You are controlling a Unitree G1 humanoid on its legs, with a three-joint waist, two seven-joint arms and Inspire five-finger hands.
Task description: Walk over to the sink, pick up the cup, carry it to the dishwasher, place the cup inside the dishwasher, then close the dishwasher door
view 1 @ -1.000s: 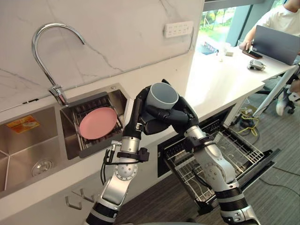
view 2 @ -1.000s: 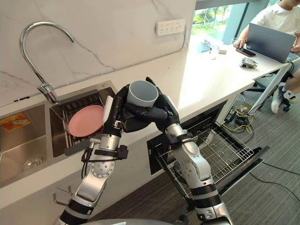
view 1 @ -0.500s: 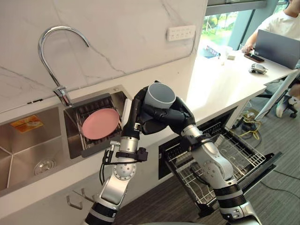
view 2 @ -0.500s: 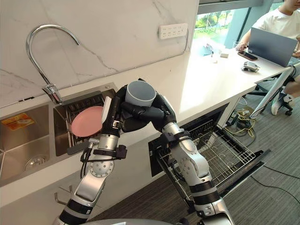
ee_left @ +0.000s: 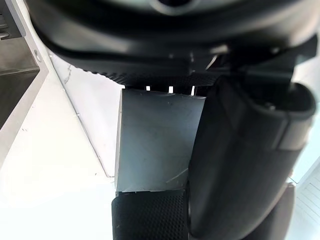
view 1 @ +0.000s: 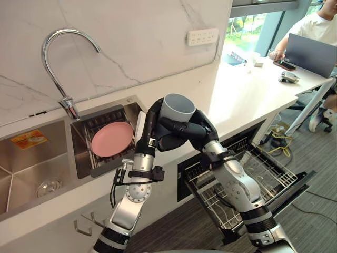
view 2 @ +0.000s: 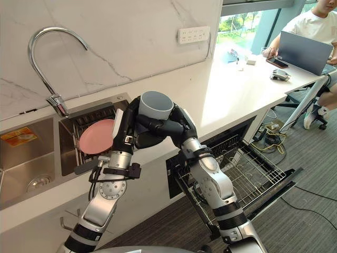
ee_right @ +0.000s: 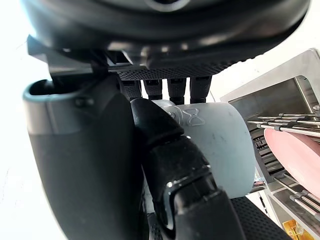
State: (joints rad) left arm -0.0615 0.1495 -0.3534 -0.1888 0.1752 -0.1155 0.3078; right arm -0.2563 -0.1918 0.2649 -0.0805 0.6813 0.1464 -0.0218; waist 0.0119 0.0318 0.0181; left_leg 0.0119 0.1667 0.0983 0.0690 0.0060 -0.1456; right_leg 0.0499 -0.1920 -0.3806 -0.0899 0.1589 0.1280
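Silver-grey arms [view 1: 138,192], dark robot hands [view 1: 151,129]

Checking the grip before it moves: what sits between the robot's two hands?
The grey cup, upright, clasped between the left hand and the right hand; both eye views show it.

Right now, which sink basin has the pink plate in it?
The basin nearer the dishwasher, fitted with a wire rack holding the pink plate; the other basin has a drain and sticker.

of the cup [view 1: 179,107], just the rim and upper wall show at centre; the left hand [view 1: 149,126] and right hand [view 1: 201,130] cover the rest. at upper right, the frame edge cuts off the person [view 1: 317,25], and the small things [view 1: 288,76] by the laptop [view 1: 310,52] are too small to tell.
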